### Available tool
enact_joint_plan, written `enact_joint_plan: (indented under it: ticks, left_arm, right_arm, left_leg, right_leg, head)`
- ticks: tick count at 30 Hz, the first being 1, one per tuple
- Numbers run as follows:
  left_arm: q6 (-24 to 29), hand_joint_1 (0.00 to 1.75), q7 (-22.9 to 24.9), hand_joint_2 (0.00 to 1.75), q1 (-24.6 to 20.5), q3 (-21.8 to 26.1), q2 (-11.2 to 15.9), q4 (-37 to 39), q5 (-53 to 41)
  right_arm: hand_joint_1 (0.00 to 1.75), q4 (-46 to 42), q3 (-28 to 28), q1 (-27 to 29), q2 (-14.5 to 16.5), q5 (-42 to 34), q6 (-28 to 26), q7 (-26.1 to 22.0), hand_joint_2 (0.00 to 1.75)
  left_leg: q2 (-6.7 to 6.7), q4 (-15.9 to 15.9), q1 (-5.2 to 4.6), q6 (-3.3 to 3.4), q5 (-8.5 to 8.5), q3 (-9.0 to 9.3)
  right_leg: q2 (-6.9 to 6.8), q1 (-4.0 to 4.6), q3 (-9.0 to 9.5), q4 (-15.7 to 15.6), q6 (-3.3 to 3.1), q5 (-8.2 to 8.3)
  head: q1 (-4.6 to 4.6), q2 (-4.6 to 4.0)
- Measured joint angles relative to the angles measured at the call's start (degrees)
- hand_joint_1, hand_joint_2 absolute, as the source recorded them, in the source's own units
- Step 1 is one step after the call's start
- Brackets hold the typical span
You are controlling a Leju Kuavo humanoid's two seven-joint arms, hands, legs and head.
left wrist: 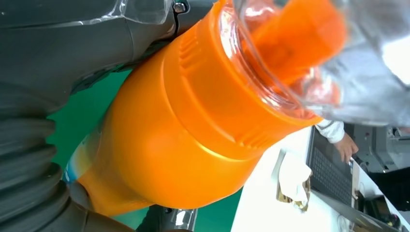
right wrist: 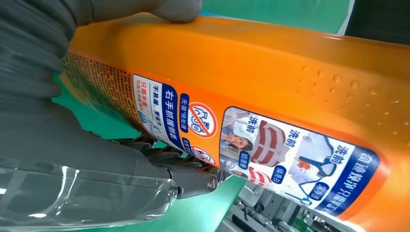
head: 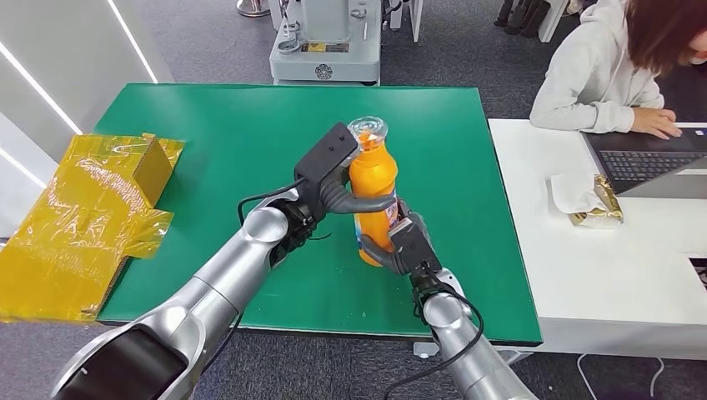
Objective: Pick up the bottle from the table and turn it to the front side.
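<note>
- orange bottle (head: 373, 187) upright above the green table (head: 225, 142), near its middle, clear cap (head: 368, 129) on top
- left hand (head: 333, 171) grasps it high, fingers (head: 367, 202) wrapped round the upper body below the cap
- right hand (head: 398, 242) grasps its lower part; printed label (right wrist: 251, 145) faces that wrist
- crumpled yellow wrap (head: 83, 217) lies at the table's left edge; person at a laptop (head: 650, 162) on the white desk to the right

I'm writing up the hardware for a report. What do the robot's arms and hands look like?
Both arms are smooth silver metal with rounded segments and loose black cables near the wrists. The left hand has a black boxy back and grey fingers; the right hand is dark grey. Wrist views show grey ribbed covers and clear plastic wrap.
</note>
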Motion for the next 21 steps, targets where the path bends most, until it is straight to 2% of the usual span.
enact_joint_plan:
  ticks: [4,7,8,11,21]
  left_arm:
    - [-4.0,0.00,2.6,1.75,-0.1,0.0,0.0,0.0,4.1]
    - [-7.0,1.09,4.2,1.75,-0.1,0.1,0.0,0.1,7.7]
    - [-7.5,1.53,4.6,1.75,-0.2,0.1,0.0,0.2,8.5]
    - [-8.4,1.75,5.7,1.75,-0.2,0.2,-0.1,0.4,10.6]
    - [-10.2,1.75,9.5,1.75,-0.9,0.5,-0.3,1.8,17.4]
  right_arm:
    - [1.75,0.8,0.0,-0.2,0.2,0.0,0.0,0.0,1.75]
    - [1.75,2.0,0.0,-0.5,0.4,0.0,-0.5,-0.4,1.75]
    - [1.75,2.4,0.0,-0.5,0.5,-0.1,-0.6,-0.6,1.75]
    - [1.75,3.3,0.0,-0.6,0.6,0.0,-1.1,-1.1,1.75]
    - [1.75,5.6,0.0,-1.0,0.8,0.6,-2.2,-2.2,1.75]
  left_leg:
    - [-0.01,0.0,0.00,0.00,0.00,-0.01]
    - [-0.01,0.0,0.00,0.00,0.00,-0.01]
    - [-0.01,0.0,0.00,0.00,0.00,-0.01]
    - [-0.01,0.0,0.00,0.00,0.00,-0.01]
    - [0.00,0.0,0.00,0.00,0.00,0.00]
  right_leg:
    - [-0.01,0.00,0.00,0.0,0.00,0.00]
    - [-0.01,0.00,0.00,0.0,0.00,0.00]
    - [-0.01,0.00,0.00,0.0,0.00,0.00]
    - [-0.01,0.00,0.00,0.0,0.00,0.00]
    - [-0.01,0.00,0.00,0.0,0.00,0.00]
  head:
    - [-0.01,0.00]
    - [-0.02,0.00]
    - [-0.02,0.00]
    - [-0.01,0.00]
    - [-0.01,0.00]
